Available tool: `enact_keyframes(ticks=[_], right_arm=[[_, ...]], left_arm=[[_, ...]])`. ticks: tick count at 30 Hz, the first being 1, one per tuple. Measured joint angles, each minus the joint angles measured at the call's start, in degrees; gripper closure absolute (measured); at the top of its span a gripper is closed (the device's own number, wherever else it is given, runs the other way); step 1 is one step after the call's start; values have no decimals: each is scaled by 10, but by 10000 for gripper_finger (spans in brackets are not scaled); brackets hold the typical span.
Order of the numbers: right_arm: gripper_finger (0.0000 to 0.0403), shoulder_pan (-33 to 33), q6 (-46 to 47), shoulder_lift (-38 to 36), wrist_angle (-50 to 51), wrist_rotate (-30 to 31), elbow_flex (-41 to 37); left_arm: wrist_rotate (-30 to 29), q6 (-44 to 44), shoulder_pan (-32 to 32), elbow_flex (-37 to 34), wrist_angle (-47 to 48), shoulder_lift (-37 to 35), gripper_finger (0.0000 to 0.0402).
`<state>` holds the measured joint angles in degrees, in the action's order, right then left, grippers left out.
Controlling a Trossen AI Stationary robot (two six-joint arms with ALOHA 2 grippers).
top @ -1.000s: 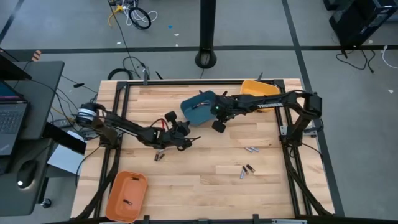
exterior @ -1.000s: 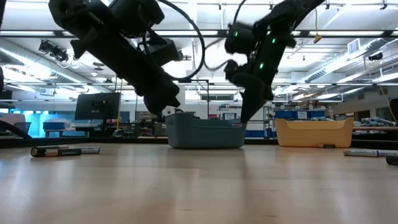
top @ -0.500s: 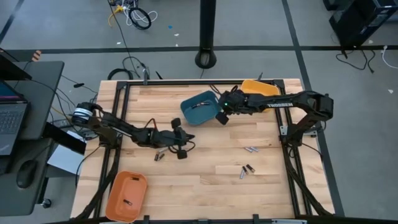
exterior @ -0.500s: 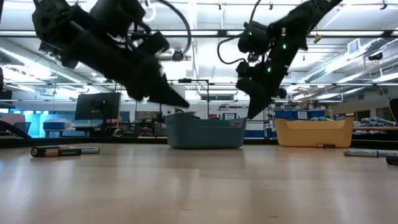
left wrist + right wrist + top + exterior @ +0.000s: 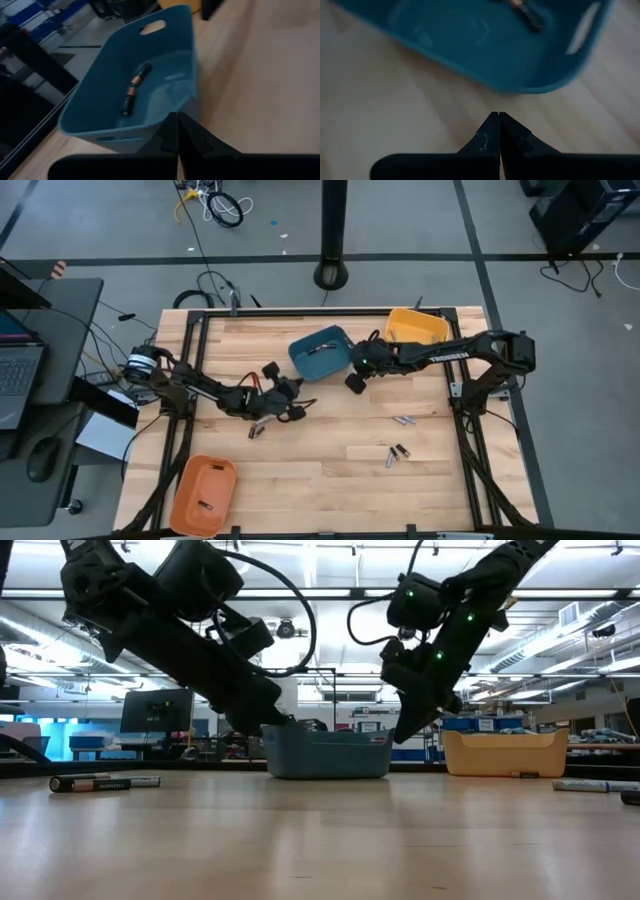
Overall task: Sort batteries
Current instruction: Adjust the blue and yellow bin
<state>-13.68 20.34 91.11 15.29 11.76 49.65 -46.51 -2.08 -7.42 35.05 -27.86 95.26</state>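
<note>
We see the wooden table [image 5: 330, 480] filling the middle of the high view, with both dark arms reaching toward its centre. A blue bin [image 5: 322, 352] sits in the upper middle, a yellow bin [image 5: 417, 326] to its right at the upper edge, and an orange bin [image 5: 203, 493] at the lower left corner.

The left gripper [image 5: 298, 396] lies left of centre, just below the blue bin, its fingers pressed together and empty. The right gripper [image 5: 352, 372] sits at the blue bin's right edge, fingers likewise together, holding nothing.

We find two batteries [image 5: 134, 89] lying inside the blue bin. More batteries [image 5: 403, 420] lie loose on the boards at the lower right, another pair [image 5: 396, 454] below them, some small batteries [image 5: 256, 430] under the left gripper, and one in the orange bin [image 5: 205, 505].
</note>
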Motion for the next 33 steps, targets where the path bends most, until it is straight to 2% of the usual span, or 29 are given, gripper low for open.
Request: enact_keyframes(ticks=[6,8,12,15,17,24,33], right_arm=[[396,43,5,-21,5,6,0],[396,54,5,-42,11,14,0],[396,69,3,-93,36,28,0],[396,76,-9,-128,55,46,0],[396,77,-16,-147,67,53,0],[396,61,-25,-172,87,80,0],[396,2,-44,-111,64,82,0]], left_arm=[[-4,-1,30,0,1,0,396],[15,-1,36,-2,6,-8,396],[92,6,35,-11,0,-36,396],[195,19,33,-16,-21,-43,396],[236,18,37,-16,-27,-37,396],[170,-28,82,-16,-26,-14,396],[64,-48,89,-16,-19,-14,396]])
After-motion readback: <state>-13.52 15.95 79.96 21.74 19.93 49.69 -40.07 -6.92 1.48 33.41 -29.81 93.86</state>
